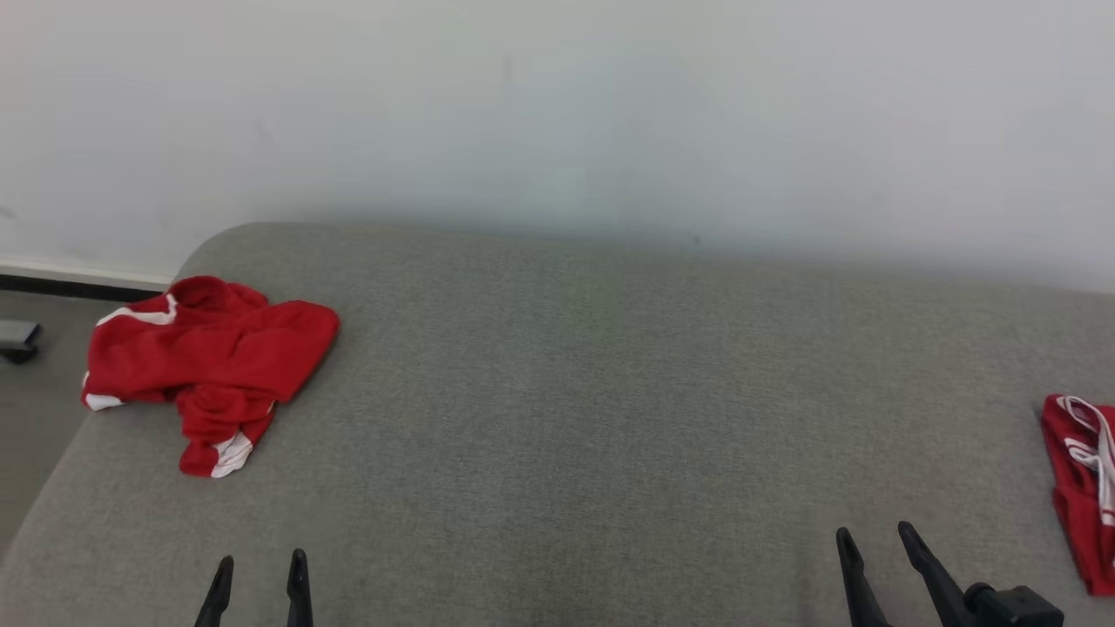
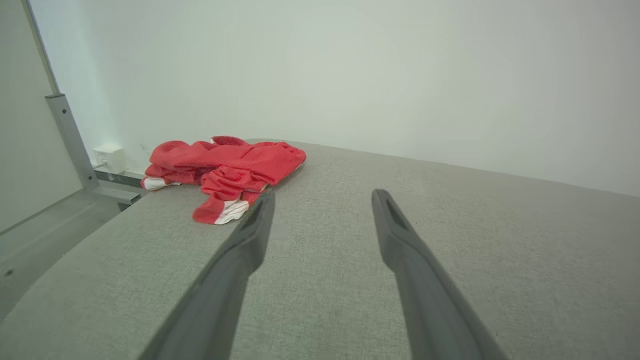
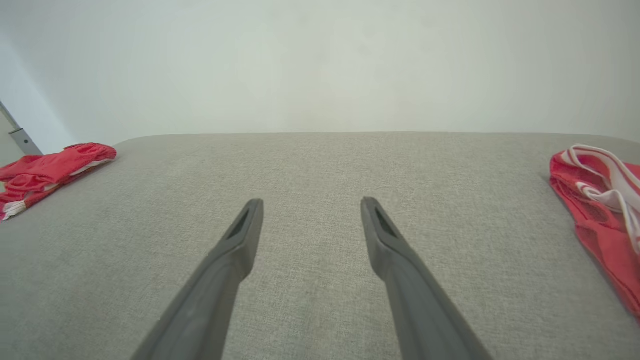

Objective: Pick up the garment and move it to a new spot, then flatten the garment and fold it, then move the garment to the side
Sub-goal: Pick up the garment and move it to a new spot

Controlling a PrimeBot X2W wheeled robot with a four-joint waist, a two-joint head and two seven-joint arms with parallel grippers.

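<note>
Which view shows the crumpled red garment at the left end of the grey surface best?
Head view: the crumpled red garment lies whole, seen from above, white trim clear. Left wrist view shows it close but low and foreshortened. Right wrist view cuts it at the frame's left edge.

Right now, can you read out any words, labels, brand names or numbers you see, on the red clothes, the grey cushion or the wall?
No readable text anywhere.
crumpled red garment: white trim only, no lettering.
second red garment: white stripes only, no print.
grey cushion and white wall: blank.
wall socket: too small to show any marking.
</note>
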